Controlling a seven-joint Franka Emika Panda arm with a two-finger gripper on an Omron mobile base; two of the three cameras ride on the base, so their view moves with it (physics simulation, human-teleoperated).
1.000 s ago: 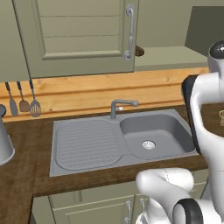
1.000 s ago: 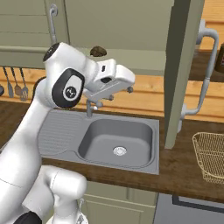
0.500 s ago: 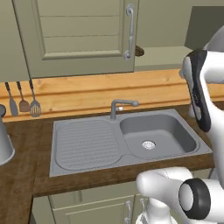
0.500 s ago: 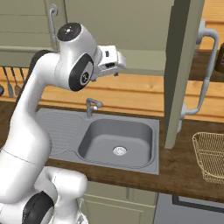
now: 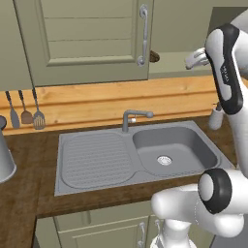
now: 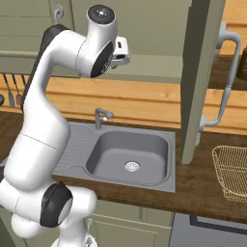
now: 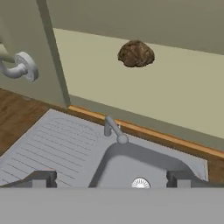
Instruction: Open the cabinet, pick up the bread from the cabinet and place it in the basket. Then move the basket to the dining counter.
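- The claw (image 7: 112, 178) is hanging up high over the sink (image 7: 131, 168), its two tips wide apart, holding nothing.
- The bread (image 7: 136, 54) is sitting on the cabinet (image 6: 200, 77) shelf.
- The basket (image 6: 233, 172) is waiting on the counter (image 6: 202, 190).

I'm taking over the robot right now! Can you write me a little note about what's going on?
Claw: open, holding nothing, up by the cabinet opening.
Cabinet: right door swung open, left door shut.
Bread: dark brown loaf sitting on the pale shelf inside, untouched.
Basket: on the worktop, right of the sink, with no bread in it.
Done: cabinet opened.
Left: grab the bread, put it in the basket, carry the basket to the dining counter.
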